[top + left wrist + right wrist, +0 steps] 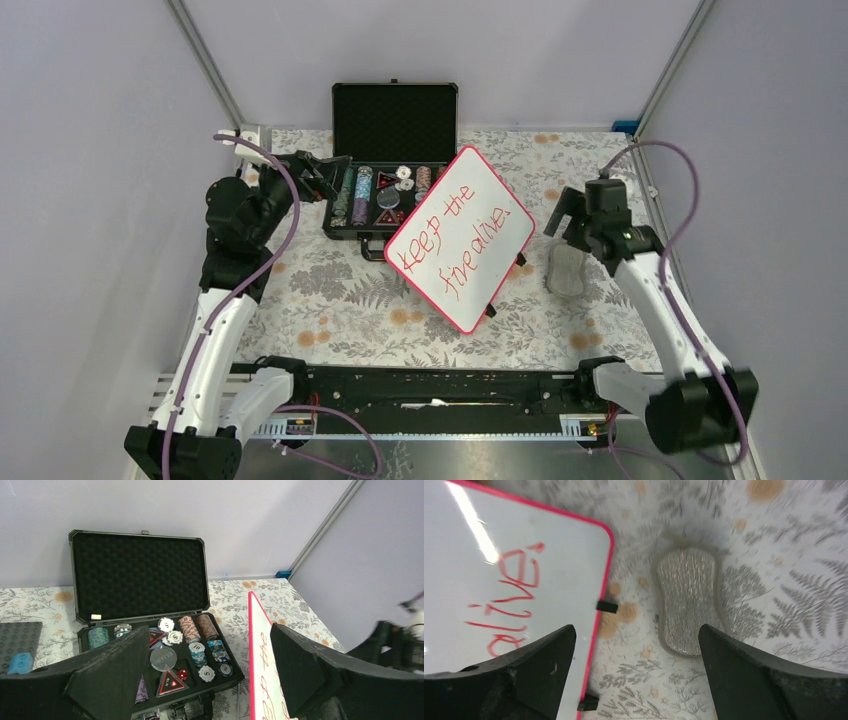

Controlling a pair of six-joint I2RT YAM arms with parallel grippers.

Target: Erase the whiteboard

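The whiteboard [524, 545] is smooth and glossy; the case [140, 575] lid holds matt dimpled foam; the pad [688, 602], blurred, seems ribbed.

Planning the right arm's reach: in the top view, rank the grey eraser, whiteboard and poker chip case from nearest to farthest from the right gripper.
1. Grey eraser, directly under the right gripper.
2. Whiteboard, to its left.
3. Poker chip case, farther left, behind the whiteboard.

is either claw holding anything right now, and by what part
Nothing is held. Both claws are open: the left claw faces the chip case, the right claw hangs over a grey pad beside the whiteboard.
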